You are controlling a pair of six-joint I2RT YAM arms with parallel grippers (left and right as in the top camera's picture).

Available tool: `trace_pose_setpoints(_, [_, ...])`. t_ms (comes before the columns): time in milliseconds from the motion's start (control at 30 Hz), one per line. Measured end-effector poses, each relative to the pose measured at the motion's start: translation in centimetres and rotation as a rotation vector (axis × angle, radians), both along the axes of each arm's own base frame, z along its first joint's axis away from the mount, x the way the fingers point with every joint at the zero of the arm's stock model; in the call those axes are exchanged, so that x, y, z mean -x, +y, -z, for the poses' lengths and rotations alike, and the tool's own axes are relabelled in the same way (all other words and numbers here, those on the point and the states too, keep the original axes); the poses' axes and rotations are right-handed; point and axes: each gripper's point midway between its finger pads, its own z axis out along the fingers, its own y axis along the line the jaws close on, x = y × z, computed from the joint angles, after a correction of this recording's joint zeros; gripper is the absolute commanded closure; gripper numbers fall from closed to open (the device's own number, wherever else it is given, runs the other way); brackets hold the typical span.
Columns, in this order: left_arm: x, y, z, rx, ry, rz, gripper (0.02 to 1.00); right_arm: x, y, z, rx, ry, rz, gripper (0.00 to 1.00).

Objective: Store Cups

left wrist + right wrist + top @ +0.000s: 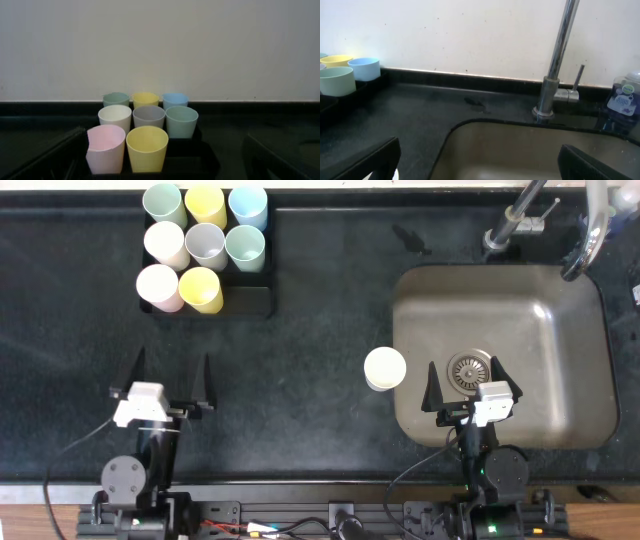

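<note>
A black tray (250,295) at the back left of the dark counter holds several upright pastel cups (206,245); its front right slot is bare. The left wrist view faces these cups (148,144) on the tray (202,159), with a pink one (106,148) nearest. One cream cup (385,368) stands alone on the counter by the sink's left rim. My left gripper (172,376) is open, in front of the tray and apart from it. My right gripper (470,378) is open and holds nothing, high over the sink's front part, to the right of the cream cup.
The steel sink (560,310) takes up the right side, with a drain (470,368) just ahead of the right gripper. A faucet (520,220) stands behind it, and its post (555,70) rises by a soap bottle (622,97). Bare counter (320,330) lies between tray and sink.
</note>
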Motion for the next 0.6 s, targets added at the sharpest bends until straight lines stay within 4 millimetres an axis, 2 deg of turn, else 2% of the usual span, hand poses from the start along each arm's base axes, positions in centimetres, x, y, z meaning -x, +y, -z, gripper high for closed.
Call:
trace_pose_setpoints(233, [0.4,0.3,2.4,0.0,0.079,-0.004,0.018,0.0,0.0,0.0,0.0,0.0,0.0,0.005])
trace_pose_setpoints(400, [0.4,0.2,5.5,0.003,0.203,0.0,0.018,0.0,0.0,0.0,0.0,0.0,0.0,0.003])
trace_pose_setpoints(600, [0.4,0.2,5.7,0.003,0.209,0.0,0.018,0.0,0.0,0.0,0.0,0.0,0.0,0.003])
